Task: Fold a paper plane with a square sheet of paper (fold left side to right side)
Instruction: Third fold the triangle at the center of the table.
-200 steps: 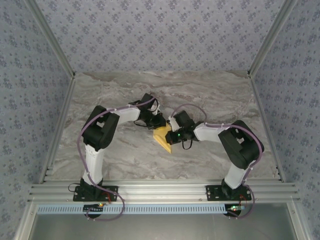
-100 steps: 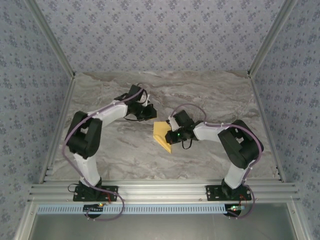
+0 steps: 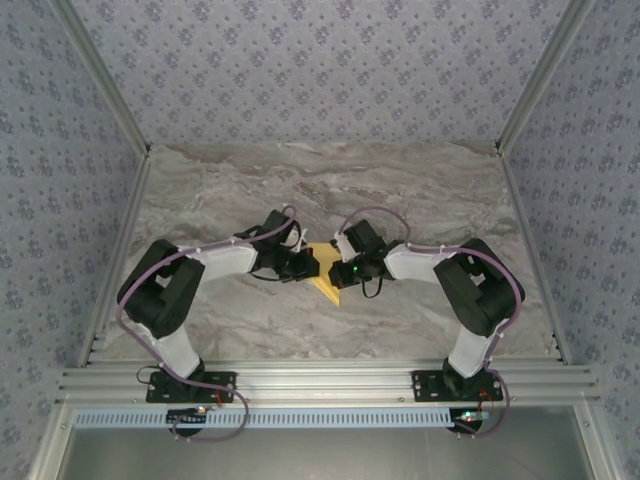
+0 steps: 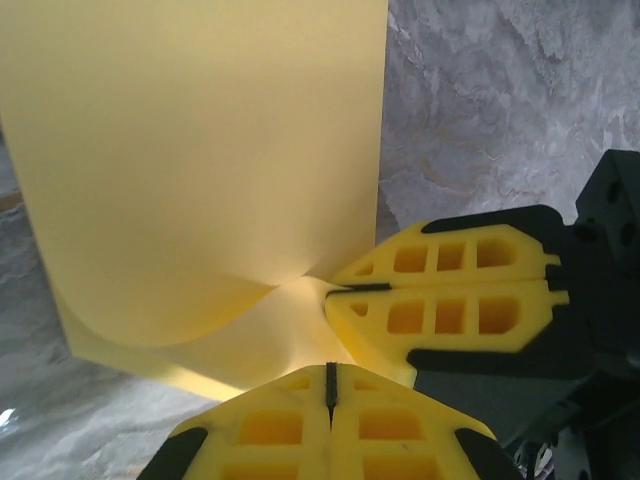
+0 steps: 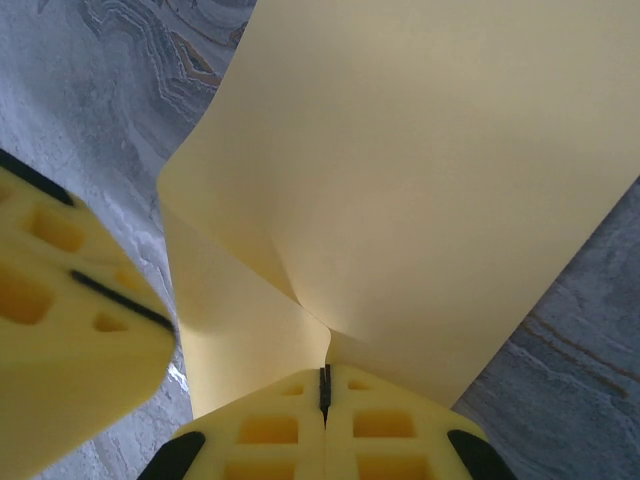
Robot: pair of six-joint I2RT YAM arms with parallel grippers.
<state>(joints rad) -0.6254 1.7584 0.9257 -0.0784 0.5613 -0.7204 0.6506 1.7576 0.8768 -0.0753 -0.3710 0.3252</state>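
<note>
Left arm (image 3: 225,260), right arm (image 3: 415,262): wrists at paper (image 3: 326,285)

Both arms bend in at the elbow and reach toward the middle. The left gripper (image 4: 330,366) and the right gripper (image 5: 324,371) sit nearly tip to tip, low down. Both have their jaws squeezed shut.

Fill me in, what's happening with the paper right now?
Only the right hand is on the yellow sheet of paper. The right hand is shut on its edge, held low so the sheet curls over itself. The left hand is shut beside it and holds no paper. The fold is not creased yet.
</note>
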